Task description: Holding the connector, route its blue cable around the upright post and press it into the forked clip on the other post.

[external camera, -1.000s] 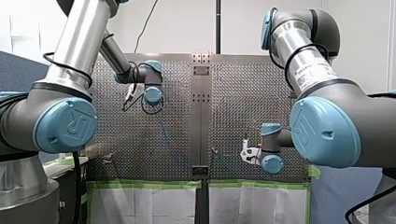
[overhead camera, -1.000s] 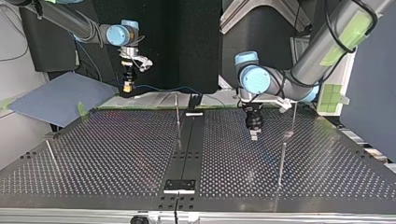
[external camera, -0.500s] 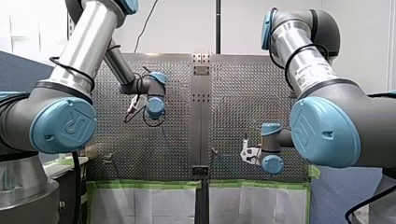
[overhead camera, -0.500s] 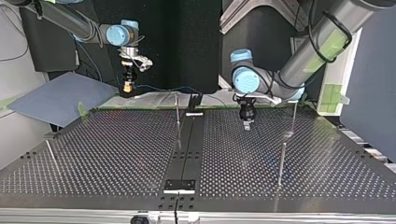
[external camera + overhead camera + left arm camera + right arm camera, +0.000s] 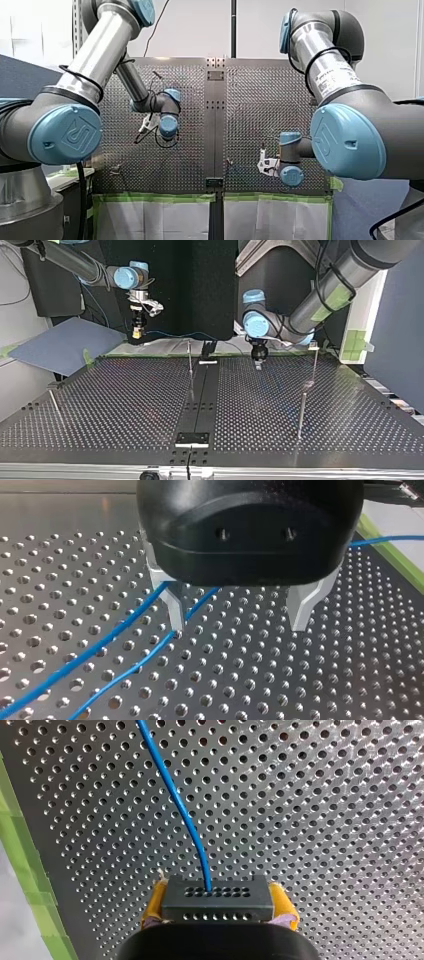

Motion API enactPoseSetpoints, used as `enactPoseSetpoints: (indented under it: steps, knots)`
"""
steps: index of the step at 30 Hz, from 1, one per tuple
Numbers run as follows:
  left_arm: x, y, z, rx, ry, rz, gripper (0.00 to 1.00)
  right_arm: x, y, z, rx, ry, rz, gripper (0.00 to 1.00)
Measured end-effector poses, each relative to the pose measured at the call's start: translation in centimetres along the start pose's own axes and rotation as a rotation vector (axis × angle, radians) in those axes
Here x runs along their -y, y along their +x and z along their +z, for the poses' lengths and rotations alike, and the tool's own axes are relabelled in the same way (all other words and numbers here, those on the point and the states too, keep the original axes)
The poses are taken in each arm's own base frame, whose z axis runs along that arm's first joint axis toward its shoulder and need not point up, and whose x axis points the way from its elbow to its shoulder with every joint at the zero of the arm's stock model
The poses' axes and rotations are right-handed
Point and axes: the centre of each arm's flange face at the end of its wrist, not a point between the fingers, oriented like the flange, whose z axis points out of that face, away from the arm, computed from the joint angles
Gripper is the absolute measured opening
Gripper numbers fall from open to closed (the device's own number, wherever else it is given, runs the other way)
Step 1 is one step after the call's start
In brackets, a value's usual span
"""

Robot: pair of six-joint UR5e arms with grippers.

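Observation:
In the right wrist view my right gripper [image 5: 217,896] is shut on a black connector [image 5: 217,904], clamped between its yellow pads [image 5: 156,904]. A blue cable [image 5: 180,805] leaves the connector and runs ahead over the perforated table. In the top view that gripper [image 5: 136,334] hangs over the far edge at the left, and the cable [image 5: 175,334] trails toward the centre. My left gripper [image 5: 239,625] stands open just above the table. Two blue cable strands [image 5: 100,647] pass beside one metal finger [image 5: 175,611], and one runs into the gap between the fingers. A thin upright post [image 5: 190,365] stands near the centre strip.
More thin posts stand at the top view's right [image 5: 315,365] [image 5: 301,415] and near left [image 5: 54,406]. A black centre strip [image 5: 200,400] splits the table. Green tape [image 5: 20,870] lines the edge beside my right gripper. A blue-grey sheet [image 5: 60,345] lies off the table's far left.
My left arm has carried its open gripper toward the top view's far edge, closer to the cable. My right arm and the connector have not moved.

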Motion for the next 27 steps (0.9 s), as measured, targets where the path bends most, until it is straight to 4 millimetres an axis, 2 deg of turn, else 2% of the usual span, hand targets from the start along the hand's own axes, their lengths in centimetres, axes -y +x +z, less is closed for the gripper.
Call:
enactPoseSetpoints:
  steps: [16, 27]
  knots:
    - [2.1, -0.3, -1.4, 0.005, 0.098, -0.104, 1.0, 0.2, 0.0, -0.1, 0.003, 0.004, 0.0, 0.02]
    - [2.5, -0.4, -1.7, 0.005, 0.11, -0.201, 1.0, 0.3, -0.1, -0.2, 0.01, 0.006, -0.001, 0.02]
